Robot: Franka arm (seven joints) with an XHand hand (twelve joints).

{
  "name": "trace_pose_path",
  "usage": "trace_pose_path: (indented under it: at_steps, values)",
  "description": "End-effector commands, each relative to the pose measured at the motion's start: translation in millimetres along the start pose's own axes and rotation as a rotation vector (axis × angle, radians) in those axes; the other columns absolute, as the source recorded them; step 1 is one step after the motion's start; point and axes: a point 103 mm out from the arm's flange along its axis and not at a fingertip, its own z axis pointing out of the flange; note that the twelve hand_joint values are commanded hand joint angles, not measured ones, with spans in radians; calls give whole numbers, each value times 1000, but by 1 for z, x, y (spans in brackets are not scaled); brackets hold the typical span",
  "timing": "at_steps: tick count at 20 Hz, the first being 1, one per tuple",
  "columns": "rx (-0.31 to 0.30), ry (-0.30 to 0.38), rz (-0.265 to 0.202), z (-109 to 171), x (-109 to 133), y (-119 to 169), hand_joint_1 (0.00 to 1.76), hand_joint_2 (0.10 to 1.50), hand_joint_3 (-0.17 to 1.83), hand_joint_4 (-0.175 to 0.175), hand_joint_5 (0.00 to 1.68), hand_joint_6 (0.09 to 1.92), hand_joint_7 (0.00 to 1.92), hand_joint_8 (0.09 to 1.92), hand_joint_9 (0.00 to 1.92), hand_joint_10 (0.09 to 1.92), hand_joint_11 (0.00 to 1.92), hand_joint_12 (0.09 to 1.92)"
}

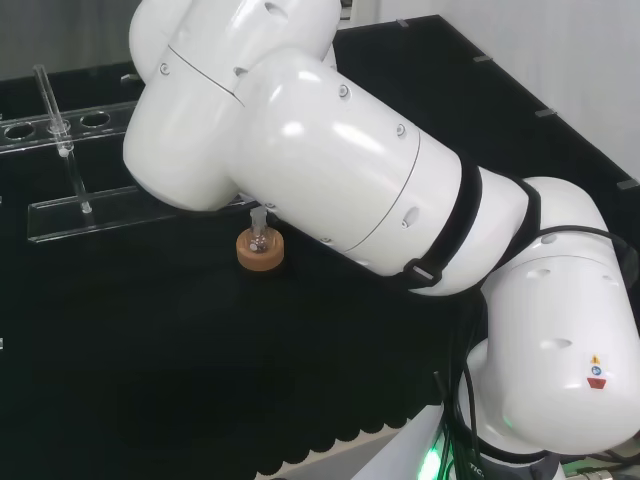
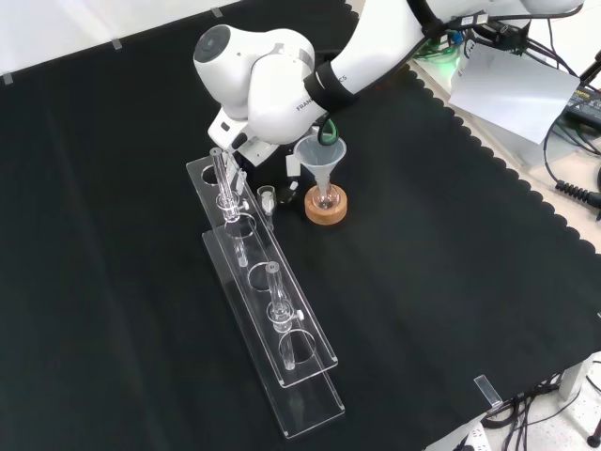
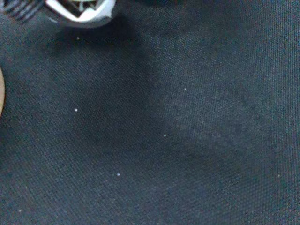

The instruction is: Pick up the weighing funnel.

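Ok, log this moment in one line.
arm: bent low beside rack | funnel: upright in flask on cork ring | hand: near cloth, grasp cannot tell

Head view: the arm's white links (image 1: 330, 150) hide the funnel (image 2: 321, 150) above its cork ring (image 1: 260, 250). Wrist view: the blurred, whitish weighing funnel is cut off at the picture's edge.

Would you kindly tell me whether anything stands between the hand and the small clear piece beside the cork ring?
Nothing visible does. In the front view the small clear piece, likely the weighing funnel, sits between the clear acrylic rack and the cork ring, just below the arm's white link.
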Motion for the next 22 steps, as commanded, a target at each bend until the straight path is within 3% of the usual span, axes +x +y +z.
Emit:
trace_pose_path:
  at_steps: [1, 3, 5, 22]
  values:
    - [-18, -25, 4, -2, 0, -1, 1015, 753, 466, 123, 1098, 753, 547, 767, 891, 561, 581, 1268]
    - [-28, -32, 7, -5, 0, -2, 1086, 733, 513, 163, 1222, 668, 581, 739, 924, 542, 604, 1250]
    - [-41, -27, 8, -8, 0, -2, 1108, 691, 596, 173, 1255, 672, 604, 715, 953, 518, 627, 1230]
    - [-85, -12, 10, -46, -10, -18, 1109, 671, 665, 175, 1226, 760, 607, 695, 995, 481, 698, 1189]
